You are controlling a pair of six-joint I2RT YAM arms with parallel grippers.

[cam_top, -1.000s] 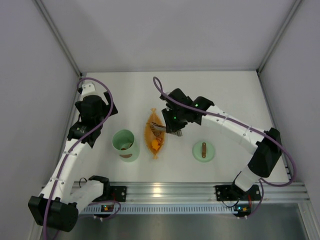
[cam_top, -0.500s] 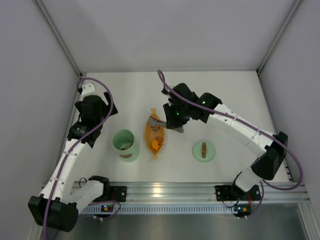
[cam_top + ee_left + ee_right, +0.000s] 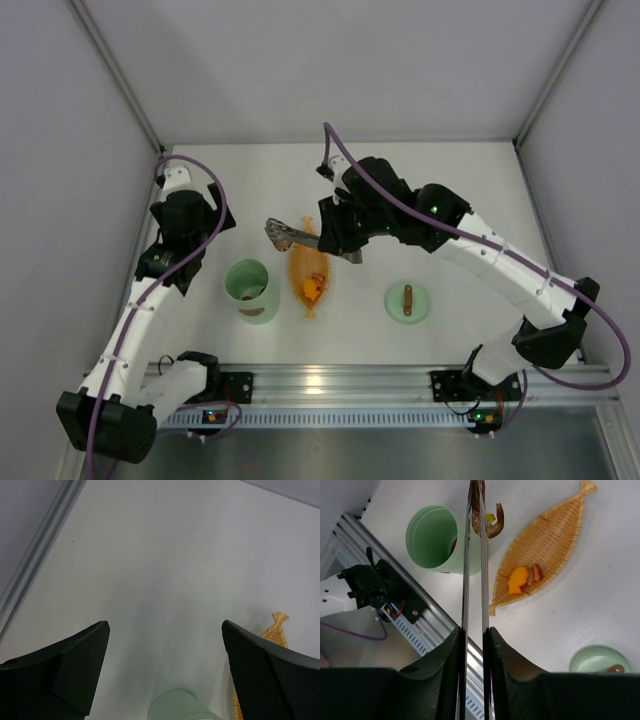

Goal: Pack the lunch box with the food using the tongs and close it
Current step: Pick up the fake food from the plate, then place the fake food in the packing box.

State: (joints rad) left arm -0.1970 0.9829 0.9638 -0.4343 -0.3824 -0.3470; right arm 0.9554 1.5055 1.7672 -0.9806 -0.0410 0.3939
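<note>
a lab test cell: plain white table (image 3: 450, 190), grey panel walls (image 3: 330, 60), aluminium mounting rail (image 3: 340, 383)

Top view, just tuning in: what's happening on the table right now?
The right pincer is clamped on the long silver metal tongs, which pinch a curled brown food piece between the woven orange fish-shaped dish and the pale green round container. An orange piece and a brown piece lie in the dish. The left pincer hangs open and empty near the container. The flat green lid lies apart, right of the dish.
</note>
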